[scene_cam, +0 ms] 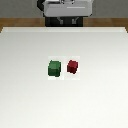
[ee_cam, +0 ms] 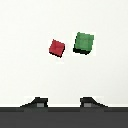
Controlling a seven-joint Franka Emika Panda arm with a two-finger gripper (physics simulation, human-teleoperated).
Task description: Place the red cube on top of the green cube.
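Note:
The red cube (scene_cam: 73, 65) rests on the white table (scene_cam: 30, 95) near its middle. Just beside it, toward the exterior view's left, sits the slightly larger green cube (scene_cam: 54, 69), with a narrow gap between them. Both cubes also show in the wrist view, the red cube (ee_cam: 57, 48) close to the green cube (ee_cam: 84, 43). My gripper (ee_cam: 63, 103) hangs well above the table and off to one side of the cubes. It is open, and its two dark fingertips (ee_cam: 36, 103) stand wide apart with nothing between them.
The robot's grey and white body (scene_cam: 67, 11) stands at the table's far edge. A brown floor strip (scene_cam: 15, 23) shows behind the table.

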